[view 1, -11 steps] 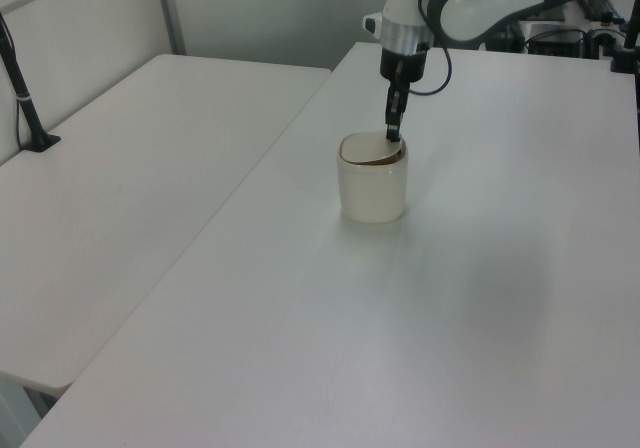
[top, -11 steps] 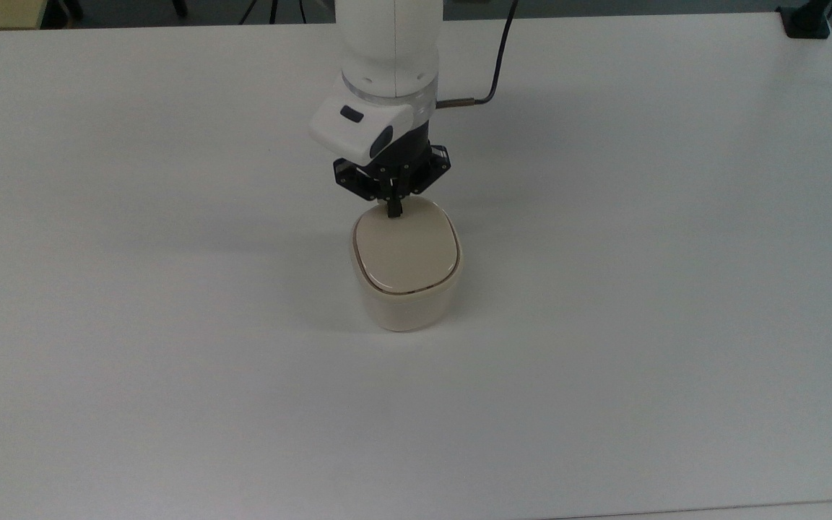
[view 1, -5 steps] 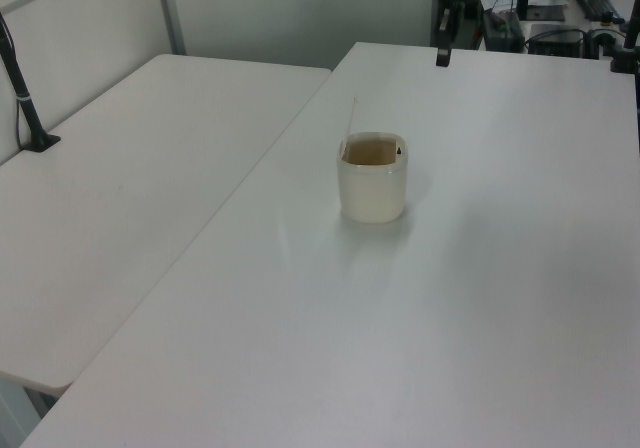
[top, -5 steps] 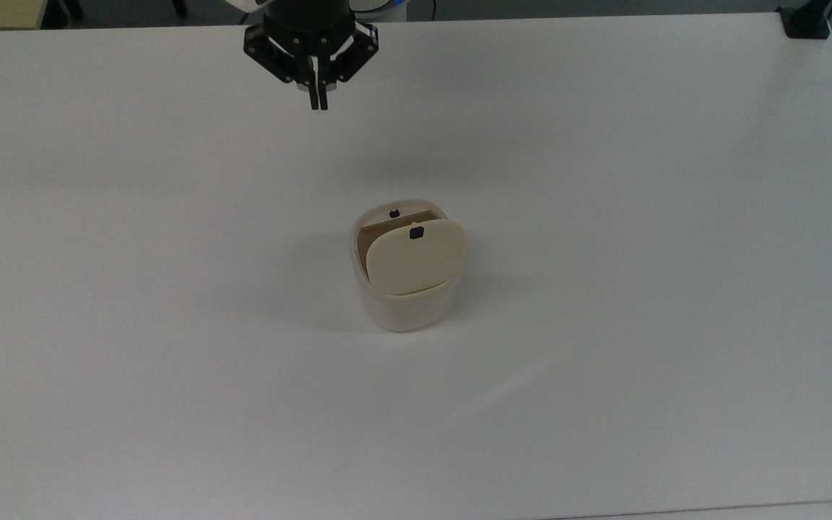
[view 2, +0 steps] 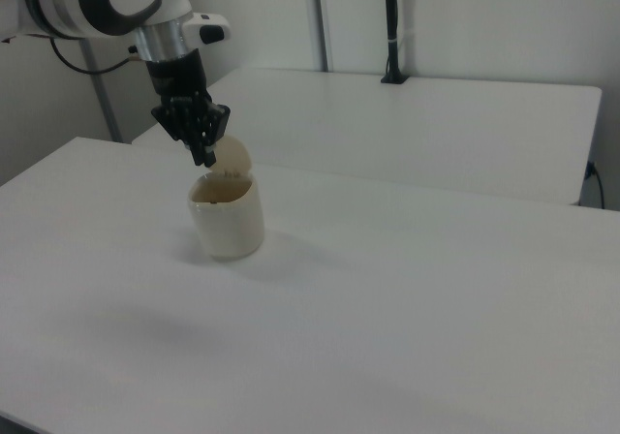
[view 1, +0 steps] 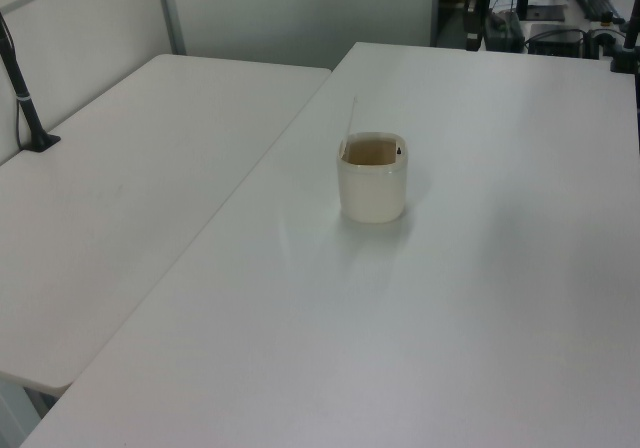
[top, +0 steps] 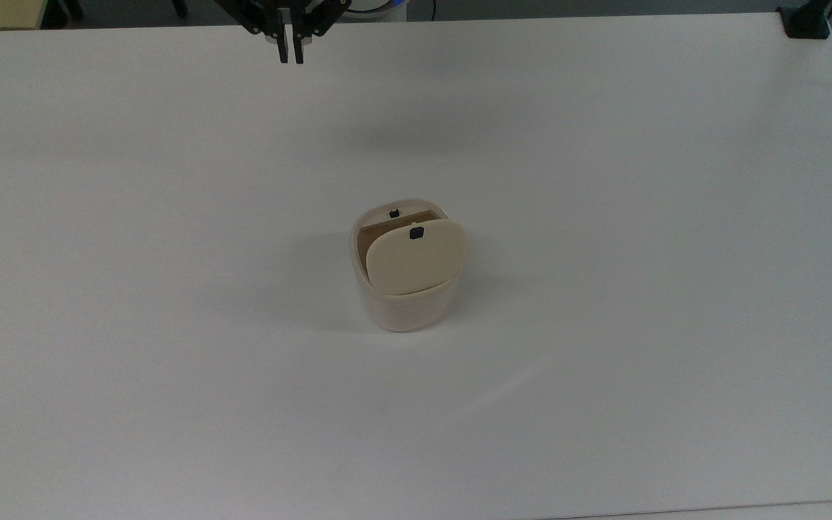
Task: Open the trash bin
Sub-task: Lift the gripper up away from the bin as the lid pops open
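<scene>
The cream trash bin stands near the middle of the white table. Its lid is raised and stands upright, with a small black latch near its top edge, and the brown inside shows behind it. The left view shows the trash bin with the lid edge-on above its rim. My gripper hangs high at the top view's upper edge, far from the bin, fingers slightly apart and holding nothing. Seen in the right view, the gripper lines up with the lid above the trash bin.
A black clamp sits on the table's corner at the top view's upper right. A second white table adjoins on the left view's left, with a black pole clamped to it.
Earlier my gripper pressed on the shut lid's latch edge. The lid has since sprung up. The gripper rose and drew away toward the top view's upper left.
</scene>
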You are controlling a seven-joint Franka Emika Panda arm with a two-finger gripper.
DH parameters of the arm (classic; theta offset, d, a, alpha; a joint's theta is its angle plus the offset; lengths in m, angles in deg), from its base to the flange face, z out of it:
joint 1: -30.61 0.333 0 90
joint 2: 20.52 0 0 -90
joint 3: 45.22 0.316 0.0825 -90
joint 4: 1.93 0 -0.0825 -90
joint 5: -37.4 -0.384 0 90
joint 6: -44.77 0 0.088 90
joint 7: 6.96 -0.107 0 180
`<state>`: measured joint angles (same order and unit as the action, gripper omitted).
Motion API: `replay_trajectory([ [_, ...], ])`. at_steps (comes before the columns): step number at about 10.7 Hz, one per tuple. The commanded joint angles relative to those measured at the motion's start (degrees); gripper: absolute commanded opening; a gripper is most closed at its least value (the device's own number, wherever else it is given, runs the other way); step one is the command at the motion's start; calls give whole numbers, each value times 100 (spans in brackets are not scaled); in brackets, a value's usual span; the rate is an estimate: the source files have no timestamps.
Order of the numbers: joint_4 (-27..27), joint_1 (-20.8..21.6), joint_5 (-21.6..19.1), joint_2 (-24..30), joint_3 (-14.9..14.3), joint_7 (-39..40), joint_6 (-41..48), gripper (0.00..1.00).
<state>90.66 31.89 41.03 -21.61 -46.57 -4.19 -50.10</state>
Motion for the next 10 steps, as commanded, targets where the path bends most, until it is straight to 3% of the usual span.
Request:
replay_trajectory([
  [1,215,58,164,153,39,-40,74,64],
  [2,206,58,164,144,47,-74,74,100],
  [10,180,75,173,144,74,-75,39,100],
])
